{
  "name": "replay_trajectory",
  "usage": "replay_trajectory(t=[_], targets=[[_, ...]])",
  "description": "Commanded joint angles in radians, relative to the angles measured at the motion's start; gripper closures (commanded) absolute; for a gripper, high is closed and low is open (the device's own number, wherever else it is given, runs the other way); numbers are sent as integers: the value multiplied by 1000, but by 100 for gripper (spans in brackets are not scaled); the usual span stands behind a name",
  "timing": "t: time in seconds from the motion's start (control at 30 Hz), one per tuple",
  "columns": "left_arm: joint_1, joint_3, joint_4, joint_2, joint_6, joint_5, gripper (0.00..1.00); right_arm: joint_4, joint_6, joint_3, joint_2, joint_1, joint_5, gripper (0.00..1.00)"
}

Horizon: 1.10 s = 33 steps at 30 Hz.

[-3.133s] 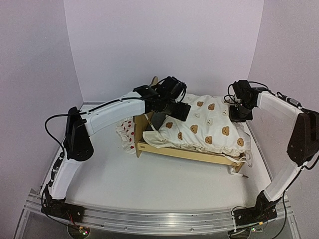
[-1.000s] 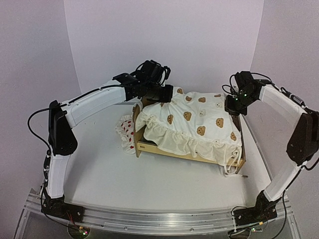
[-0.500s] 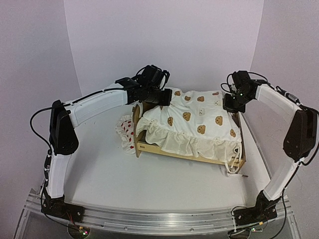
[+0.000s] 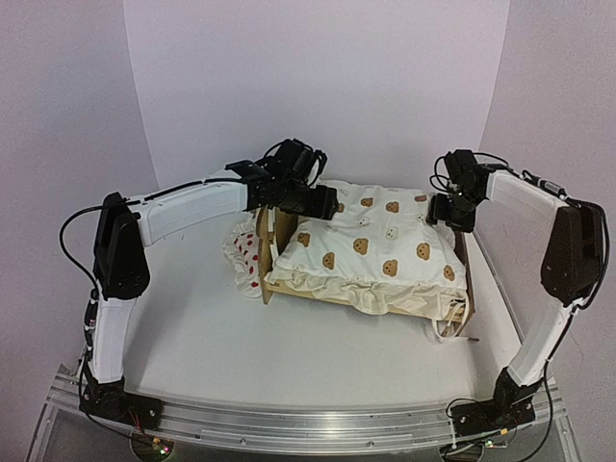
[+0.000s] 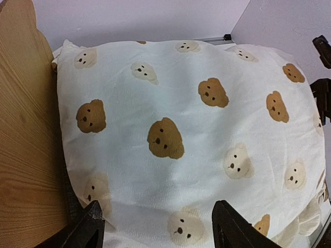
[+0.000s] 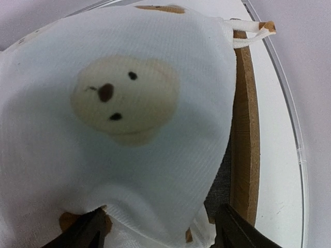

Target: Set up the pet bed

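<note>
A frilled white pillow (image 4: 244, 252) dotted with red strawberries lies crumpled at 9 o'clock of the pet bed (image 4: 266, 274), whose smooth plywood frame stands mid-table (image 4: 212, 337). A plump, ribbed cream cushion (image 4: 371, 252) printed with bear faces fills it. The left gripper (image 5: 160, 230) hovers over the cushion's 11 o'clock corner and the right gripper (image 6: 160, 227) over its 1 o'clock corner, both with jaws spread, gripping nothing.

Cream bear-print cushion (image 4: 375, 250), pale plywood pet bed (image 4: 267, 285)
</note>
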Motion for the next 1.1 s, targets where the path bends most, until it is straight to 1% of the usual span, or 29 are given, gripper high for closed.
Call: replay_trajectory(t=[0.0, 0.1, 0.2, 0.3, 0.4, 0.5, 0.6, 0.7, 0.77, 0.9, 1.07], targets=[[-25, 7, 2, -180, 12, 3, 22, 13, 6, 91, -7, -8, -60, 21], [-35, -2, -42, -251, 28, -31, 21, -16, -3, 129, -34, -5, -109, 16], [-37, -51, -91, -332, 31, -120, 21, -21, -30, 113, -91, 22, -158, 15], [-34, -144, -121, -413, 20, -235, 22, -15, -67, 76, -148, 76, -207, 15], [6, -260, -128, -485, -12, -266, 25, 51, -77, 8, -202, 137, -299, 15], [72, -385, -79, -543, -35, -222, 28, 178, -78, -79, -252, 211, -423, 16], [134, -474, -26, -579, -44, -151, 29, 254, -114, -100, -239, 329, -469, 16], [193, -531, 23, -588, -48, -62, 30, 262, -160, -56, -157, 439, -454, 17], [230, -559, 54, -585, -48, 8, 30, 264, -173, -22, -101, 479, -446, 18], [279, -589, 85, -566, -44, 88, 31, 275, -187, 32, -7, 532, -427, 18], [294, -605, 91, -550, 9, 147, 33, 276, -216, 66, 59, 573, -397, 19]])
